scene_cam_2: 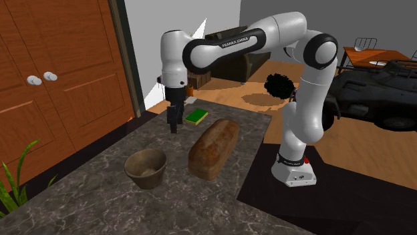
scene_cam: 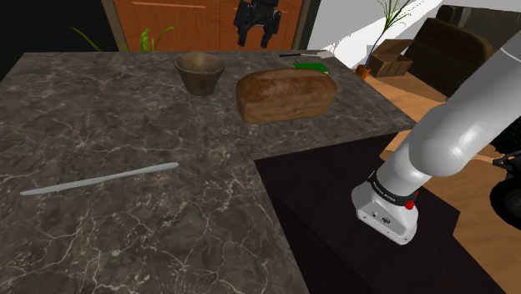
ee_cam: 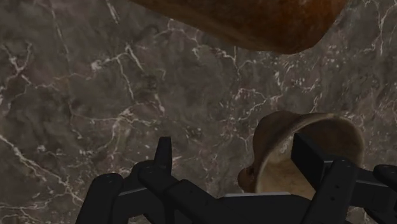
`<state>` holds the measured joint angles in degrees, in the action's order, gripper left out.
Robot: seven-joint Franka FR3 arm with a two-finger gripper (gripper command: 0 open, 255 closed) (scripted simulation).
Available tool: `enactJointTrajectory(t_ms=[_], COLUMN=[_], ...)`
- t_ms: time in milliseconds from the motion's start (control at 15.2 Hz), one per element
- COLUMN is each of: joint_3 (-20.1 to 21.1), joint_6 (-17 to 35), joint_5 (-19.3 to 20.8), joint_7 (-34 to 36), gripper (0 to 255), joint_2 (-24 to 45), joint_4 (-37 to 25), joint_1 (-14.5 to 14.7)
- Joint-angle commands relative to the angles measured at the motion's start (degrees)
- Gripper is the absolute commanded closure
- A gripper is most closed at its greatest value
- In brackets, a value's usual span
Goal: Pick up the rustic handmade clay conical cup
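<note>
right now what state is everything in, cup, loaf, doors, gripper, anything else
brown cup: upright, empty, not held
gripper: open, holding nothing
bread loaf: whole, lying beside the cup
grey utensil: lying flat on the counter
cabinet doors: shut
</note>
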<state>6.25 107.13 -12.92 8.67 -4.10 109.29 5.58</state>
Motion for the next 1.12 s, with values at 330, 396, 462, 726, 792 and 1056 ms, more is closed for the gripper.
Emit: enactJointTrajectory(t_ms=[330, 396, 462, 726, 792, 1056], joint_3=[1.6, 1.74, 1.85, 1.89, 1.89, 1.9], joint_6=[0.51, 0.28, -0.04, 1.89, 2.59, 5.08], joint_5=[-0.29, -0.24, -0.18, -0.29, -0.33, -0.49], joint_7=[5.73, 6.54, 7.35, 7.29, 7.13, 6.55], gripper=[0, 0, 0, 0, 0, 0], joint_2=[15.84, 18.22, 20.65, 22.24, 22.33, 22.76], joint_4=[-15.57, -18.22, -21.01, -20.65, -20.01, -17.89], joint_1=[1.81, 2.12, 2.45, 2.68, 2.69, 2.72])
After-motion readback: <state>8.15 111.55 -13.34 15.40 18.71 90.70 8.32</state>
